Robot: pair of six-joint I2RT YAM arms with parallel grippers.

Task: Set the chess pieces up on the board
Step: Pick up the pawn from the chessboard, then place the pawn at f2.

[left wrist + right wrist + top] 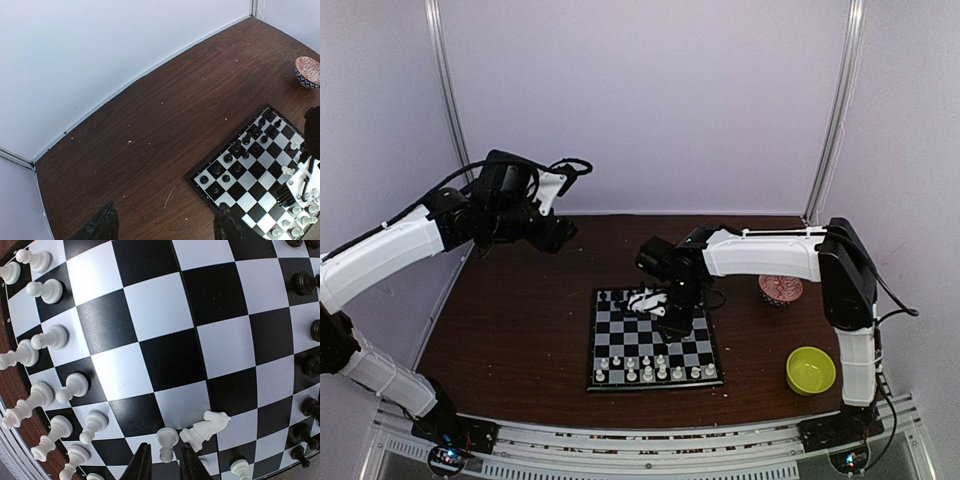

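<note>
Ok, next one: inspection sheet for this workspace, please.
Surface: dark wood table, no damage seen.
Job's things: board centred; white chess pieces line its near edge, black chess pieces the far; a white knight lies tipped.
Clutter: red-patterned bowl, yellow-green bowl at right; pale crumbs scattered.
Grippers: left gripper raised, fingers wide apart, empty; right gripper low over board, fingers narrow at a white pawn, grip unclear.
Cables: black cable loops beside left gripper.
Surroundings: white walls, metal posts.

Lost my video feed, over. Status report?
Left hand open, empty, up left of the board. Right hand low over board, fingertips flanking a white pawn, grip unclear. White knight looks tipped over beside that pawn.
</note>
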